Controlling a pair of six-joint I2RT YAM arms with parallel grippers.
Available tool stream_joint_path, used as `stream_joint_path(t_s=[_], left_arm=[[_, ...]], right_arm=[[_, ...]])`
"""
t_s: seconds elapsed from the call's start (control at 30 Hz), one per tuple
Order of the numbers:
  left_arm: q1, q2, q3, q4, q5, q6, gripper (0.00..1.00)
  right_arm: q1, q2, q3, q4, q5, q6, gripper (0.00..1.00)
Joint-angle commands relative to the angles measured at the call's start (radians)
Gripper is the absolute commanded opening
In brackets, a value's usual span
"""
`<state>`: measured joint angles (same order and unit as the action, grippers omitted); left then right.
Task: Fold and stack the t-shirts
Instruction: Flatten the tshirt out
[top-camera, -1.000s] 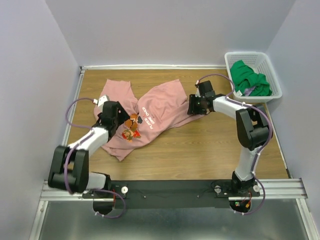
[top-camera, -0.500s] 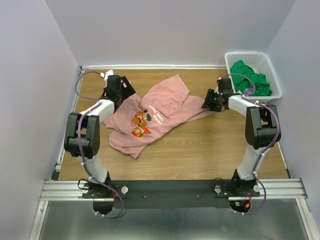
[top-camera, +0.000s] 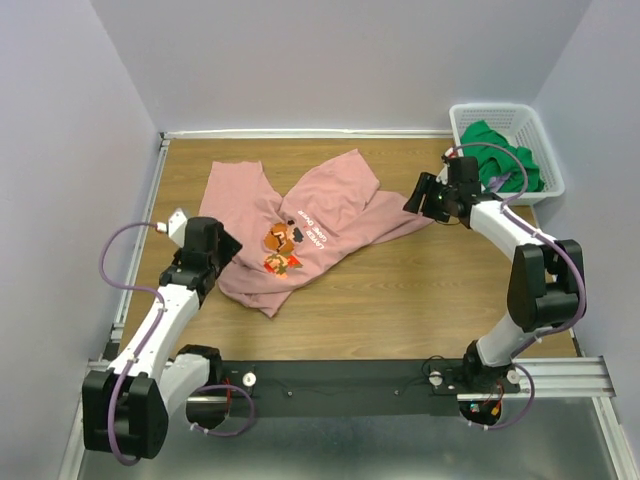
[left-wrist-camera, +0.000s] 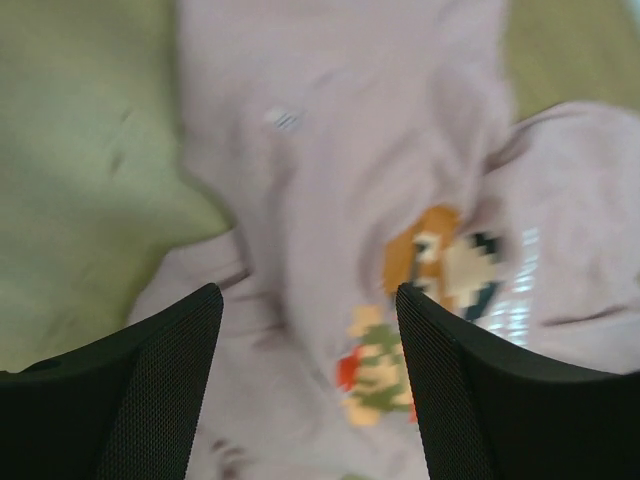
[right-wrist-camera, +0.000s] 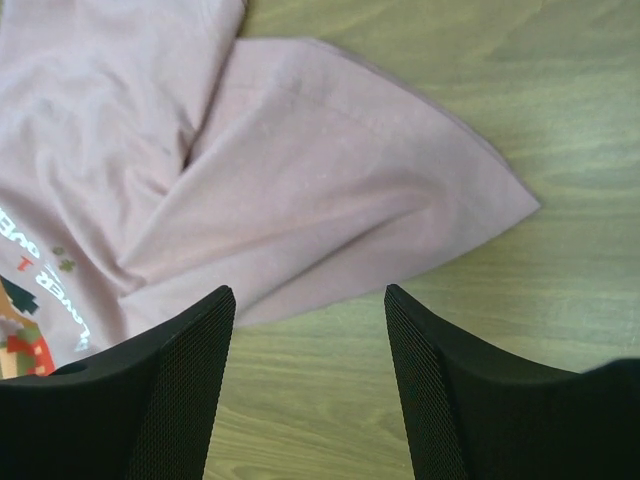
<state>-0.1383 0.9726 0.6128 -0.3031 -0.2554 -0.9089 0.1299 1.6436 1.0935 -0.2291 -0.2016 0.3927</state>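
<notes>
The dusty-pink t-shirt (top-camera: 320, 215) lies crumpled and partly spread on the wooden table, its cartoon print (top-camera: 282, 245) and white lettering facing up. My left gripper (top-camera: 225, 250) hovers open over the shirt's left edge; in the left wrist view its jaws (left-wrist-camera: 310, 295) frame the blurred pink cloth (left-wrist-camera: 330, 150) and print (left-wrist-camera: 440, 270), holding nothing. My right gripper (top-camera: 418, 195) stands open just off the shirt's right tip. Bare wood shows between the jaws of this gripper (right-wrist-camera: 310, 295), with the pink hem (right-wrist-camera: 330, 190) beyond them. The green t-shirt (top-camera: 500, 160) lies bunched in the basket.
The white lattice basket (top-camera: 553, 186) stands in the back right corner against the walls. Lavender walls close the table on three sides, with a metal rail (top-camera: 148, 215) along the left edge. Bare wood (top-camera: 400, 300) lies in front of the shirt.
My left arm swung from the back left corner toward the near left, leaving the shirt's left sleeve lying flat. The right gripper opened wider and rose, shifting right. The shirt rests free.
</notes>
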Motion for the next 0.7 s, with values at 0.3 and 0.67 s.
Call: stream_joint_path(t_s=[0.3, 0.67], left_arm=[[0.005, 0.146, -0.07, -0.116, -0.048, -0.101, 0.5], [0.008, 0.411, 0.016, 0.03, -0.079, -0.029, 0.33]], right_arm=[[0.004, 0.021, -0.047, -0.018, -0.016, -0.008, 0.69], [0.005, 0.212, 0.046, 0.019, 0.013, -0.005, 0.47]])
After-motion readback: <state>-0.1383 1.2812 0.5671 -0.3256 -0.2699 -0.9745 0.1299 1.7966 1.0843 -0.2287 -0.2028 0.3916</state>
